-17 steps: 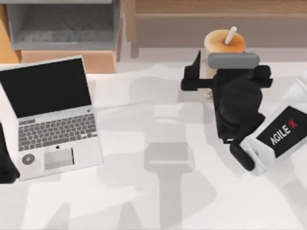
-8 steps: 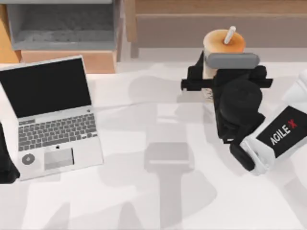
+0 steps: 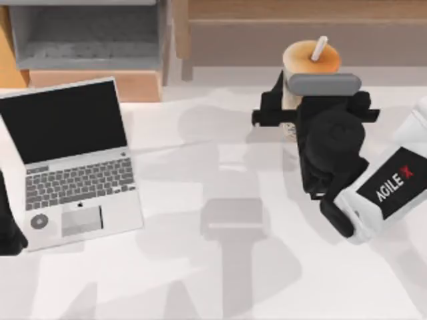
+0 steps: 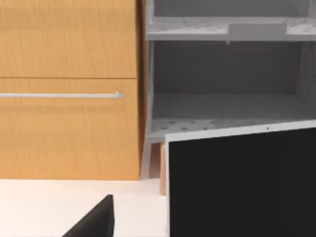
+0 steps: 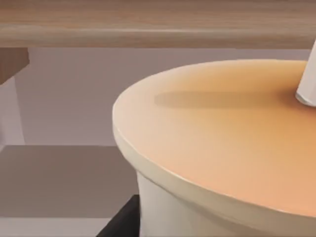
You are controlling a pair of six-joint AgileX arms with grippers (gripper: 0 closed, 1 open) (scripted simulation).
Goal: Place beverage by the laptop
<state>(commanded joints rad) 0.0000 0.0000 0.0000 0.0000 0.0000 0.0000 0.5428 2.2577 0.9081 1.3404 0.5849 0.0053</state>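
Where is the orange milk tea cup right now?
The orange milk tea cup with white straw stands at the table's far right in the top view, within the right tool.

Overhead view looking straight down on table (image 3: 220,267). Left wrist view low, facing laptop (image 4: 242,182) screen and cabinet (image 4: 69,89). Right wrist view pressed close to beverage (image 5: 222,148).

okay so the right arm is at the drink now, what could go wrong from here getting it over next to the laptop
1. The cup is tall and narrow, and the right end effector sits around its middle; a sideways pull might tip it.
2. The laptop stands open on the far left of the table; a low carry could hit its screen.
3. The left end effector rests beside the laptop's front corner, crowding that side.
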